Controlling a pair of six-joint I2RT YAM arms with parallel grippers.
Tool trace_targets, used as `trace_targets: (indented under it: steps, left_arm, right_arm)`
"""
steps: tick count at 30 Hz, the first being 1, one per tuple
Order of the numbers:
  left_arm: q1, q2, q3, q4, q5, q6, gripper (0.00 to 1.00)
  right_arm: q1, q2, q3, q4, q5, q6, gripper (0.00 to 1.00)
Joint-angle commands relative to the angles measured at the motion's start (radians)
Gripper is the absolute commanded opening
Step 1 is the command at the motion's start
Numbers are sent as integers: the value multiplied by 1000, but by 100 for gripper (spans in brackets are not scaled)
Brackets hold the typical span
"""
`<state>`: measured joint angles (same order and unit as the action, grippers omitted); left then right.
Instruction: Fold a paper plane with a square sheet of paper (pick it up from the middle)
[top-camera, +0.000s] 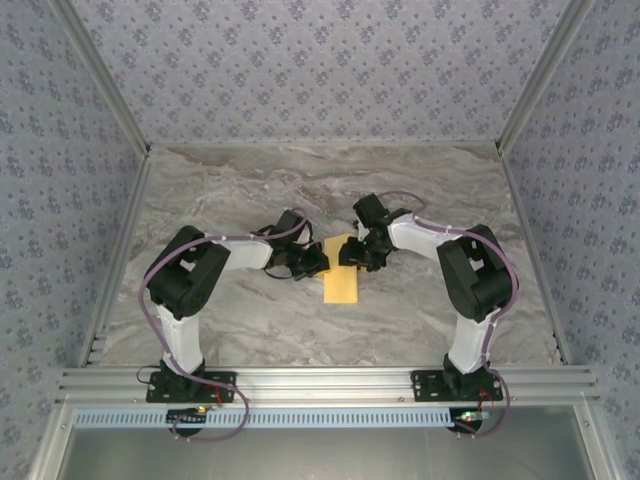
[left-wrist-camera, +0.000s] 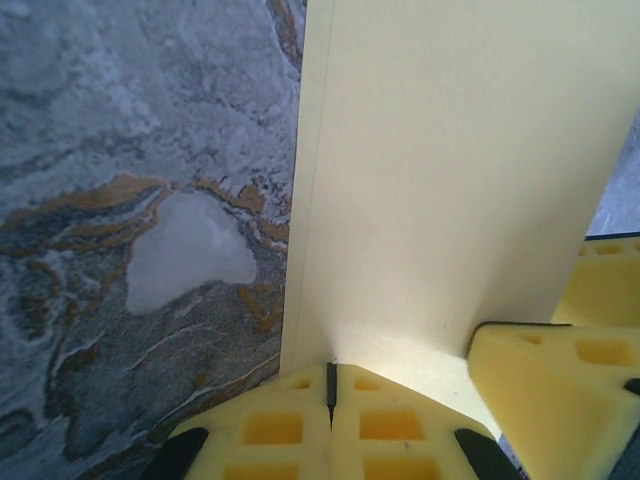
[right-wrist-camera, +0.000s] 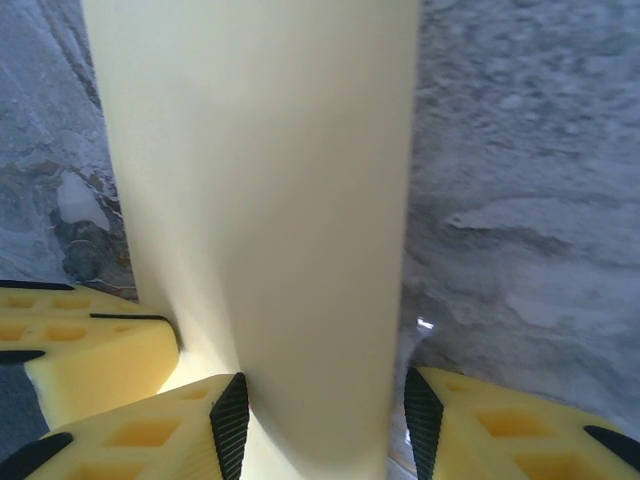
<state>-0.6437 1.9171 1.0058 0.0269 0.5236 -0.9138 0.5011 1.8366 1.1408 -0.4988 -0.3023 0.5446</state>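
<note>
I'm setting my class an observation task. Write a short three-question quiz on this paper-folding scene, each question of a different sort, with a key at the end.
1. True or false: the left claw is shut, its tips at the edge of the sheet of paper.
2. Where on the table does the sheet of paper lie? A. in the middle, between the two claws. B. at the far edge. C. at the near edge.
3. Which claw has its jaws apart, with the paper showing between them?

Key:
1. True.
2. A.
3. The right claw.
</note>
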Motion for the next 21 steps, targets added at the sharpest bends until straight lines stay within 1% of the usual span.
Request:
trace_targets:
  steps: [1,4,10,12,13,16,21]
  left_arm:
    - [-8,20,5,-74,-36,20,0]
    - [-8,17,4,-74,-36,17,0]
    - [-7,-6,21,-79,-20,18,0]
    - [-7,-26,49,-99,-5,25,0]
    - [-5,-38,67,-117,-6,33,1]
    - [4,-83,113,-172,-34,51,11]
    - [26,-151,131,-234,-107,69,20]
  right_arm:
    - [-14,-32,-18,-50,3,20,50]
    - [-16,-18,-32,-36,-17,21,49]
    - [-18,23,-35,-20,-31,21,39]
    - [-17,38,-37,-19,-24,21,38]
    - [-16,43,-37,-18,-19,21,38]
    - [-14,59,-43,-19,-4,19,38]
    - [-6,86,-48,-18,27,21,38]
